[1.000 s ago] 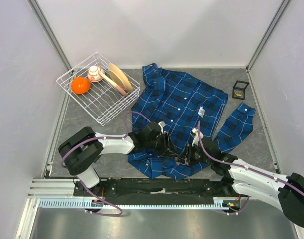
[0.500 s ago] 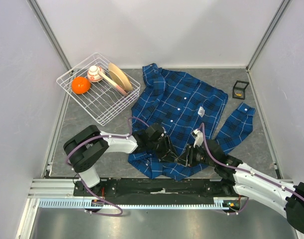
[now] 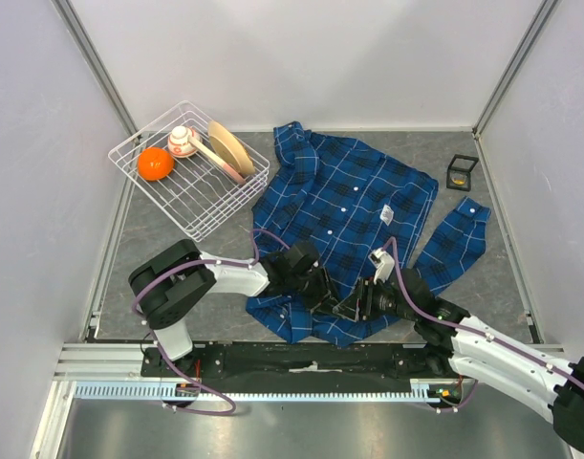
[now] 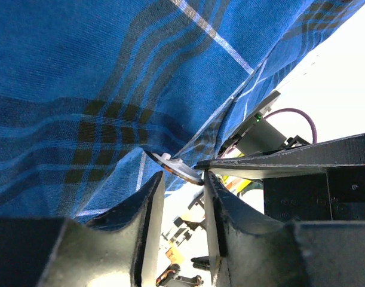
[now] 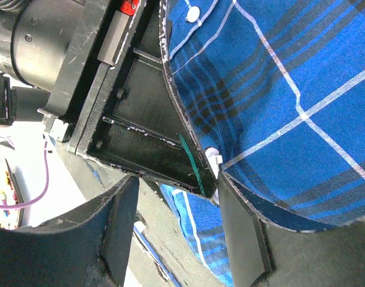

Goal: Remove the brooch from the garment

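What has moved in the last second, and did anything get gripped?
The left arm eased toward the near edge: the left pincer slid slightly down the garment toward its hem, and the right pincer stayed about where it was. No new hold shows yet: the left pincer is still closing, and the right one has opened. Garment, wire basket and small black box stayed put.

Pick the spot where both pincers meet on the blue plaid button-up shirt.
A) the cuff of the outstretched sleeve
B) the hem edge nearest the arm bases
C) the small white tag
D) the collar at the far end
B: in the top view the left pincer and the right pincer come tip to tip at the near hem of the blue plaid button-up shirt.
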